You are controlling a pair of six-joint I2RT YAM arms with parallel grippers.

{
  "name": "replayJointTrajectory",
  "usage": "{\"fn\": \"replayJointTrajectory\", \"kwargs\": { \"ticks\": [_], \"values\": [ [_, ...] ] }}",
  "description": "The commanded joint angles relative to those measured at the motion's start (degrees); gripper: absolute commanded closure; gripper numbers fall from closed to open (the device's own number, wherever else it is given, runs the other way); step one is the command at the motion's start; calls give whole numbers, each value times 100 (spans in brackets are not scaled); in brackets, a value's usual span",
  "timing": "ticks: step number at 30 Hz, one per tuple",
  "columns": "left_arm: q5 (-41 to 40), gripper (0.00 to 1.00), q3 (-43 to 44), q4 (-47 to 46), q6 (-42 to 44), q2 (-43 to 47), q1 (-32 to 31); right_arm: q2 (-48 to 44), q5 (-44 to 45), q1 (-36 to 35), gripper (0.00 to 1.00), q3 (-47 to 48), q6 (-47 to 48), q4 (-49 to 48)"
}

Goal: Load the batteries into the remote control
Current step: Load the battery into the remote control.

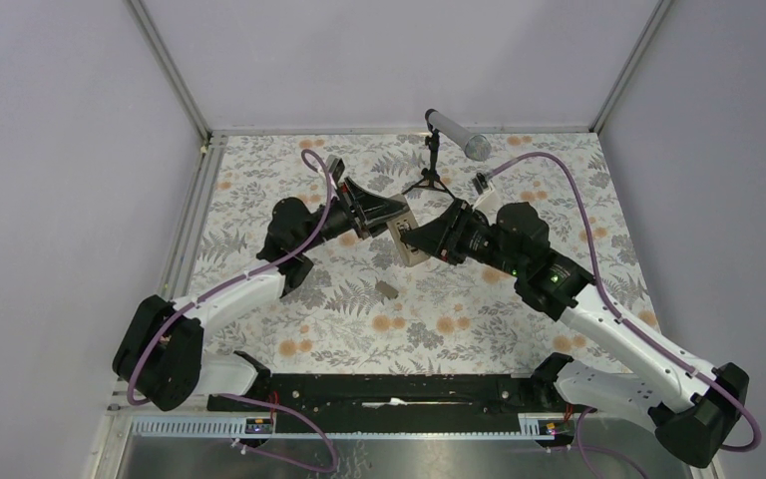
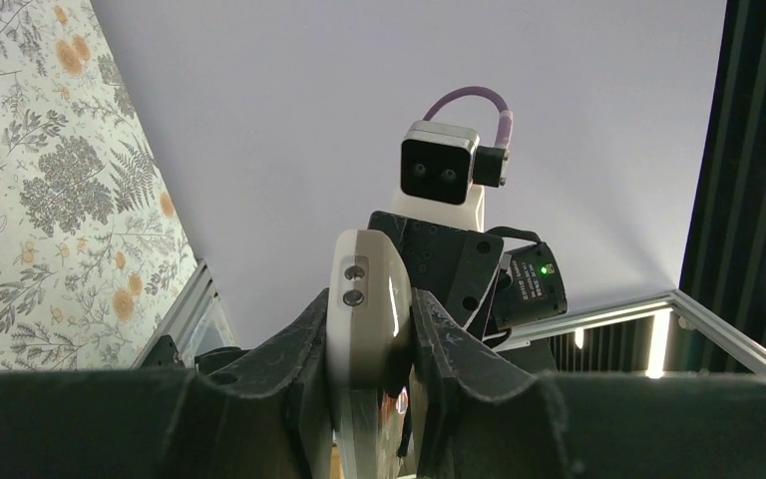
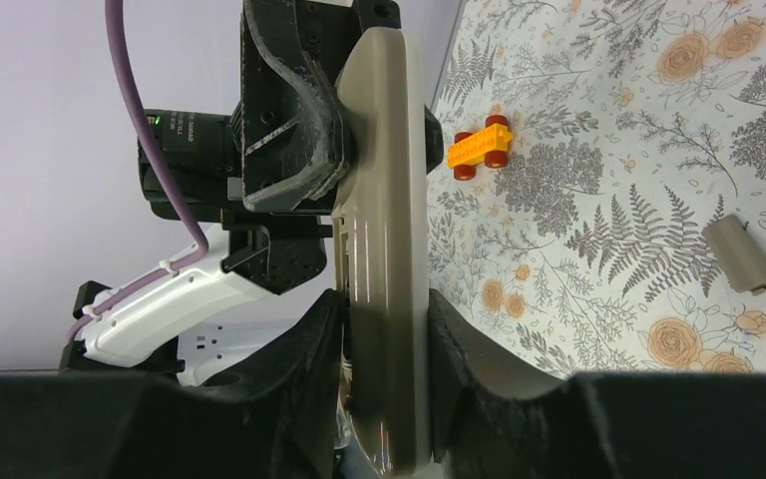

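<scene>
The remote control (image 1: 405, 242) hangs above the middle of the table, gripped from both sides. In the left wrist view it stands edge-on, a beige-white slab (image 2: 364, 284) pinched between the dark fingers of my left gripper (image 2: 371, 304). In the right wrist view its beige-grey body (image 3: 384, 170) runs up between the fingers of my right gripper (image 3: 386, 304), both pads pressed against it. Seen from above, my left gripper (image 1: 387, 220) holds its far end and my right gripper (image 1: 419, 239) its near end. The batteries are out of view.
A small flat grey cover piece (image 1: 386, 289) lies on the floral cloth in front of the grippers, also seen as the grey piece (image 3: 740, 254). An orange toy car (image 3: 479, 147) sits on the cloth. A toy telescope on a small tripod (image 1: 452, 135) stands at the back.
</scene>
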State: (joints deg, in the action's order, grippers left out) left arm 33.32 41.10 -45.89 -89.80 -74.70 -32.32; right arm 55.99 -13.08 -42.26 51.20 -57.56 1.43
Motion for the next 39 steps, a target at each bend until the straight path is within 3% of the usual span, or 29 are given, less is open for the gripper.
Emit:
{"fn": "replayJointTrajectory", "kwargs": {
  "ticks": [1,3,4,5,9,12,16,21,27,35,39],
  "values": [
    [131,100,363,31,211,201,7,76,-25,-3,84,175,307,171],
    [134,100,370,21,200,201,13,99,-27,-9,91,164,299,160],
    [144,100,372,30,207,201,14,98,-34,-3,90,155,290,145],
    [147,100,372,34,215,201,21,92,-30,-8,84,157,276,136],
    [215,100,372,168,387,216,62,-29,56,-8,28,110,244,17],
    [460,100,451,541,817,246,167,-140,176,-4,17,92,421,11],
    [852,100,610,1195,1587,357,307,-178,28,0,16,75,824,44],
    [1347,100,1019,2211,2544,447,344,40,-700,8,29,163,1615,139],
    [1551,100,1175,2295,2644,456,348,286,-954,6,38,391,2304,328],
    [1634,100,1233,2321,2620,503,350,421,-790,13,56,347,2250,318],
    [1600,100,1255,2298,2476,541,343,521,-737,7,58,356,2310,457]
  ]
}}
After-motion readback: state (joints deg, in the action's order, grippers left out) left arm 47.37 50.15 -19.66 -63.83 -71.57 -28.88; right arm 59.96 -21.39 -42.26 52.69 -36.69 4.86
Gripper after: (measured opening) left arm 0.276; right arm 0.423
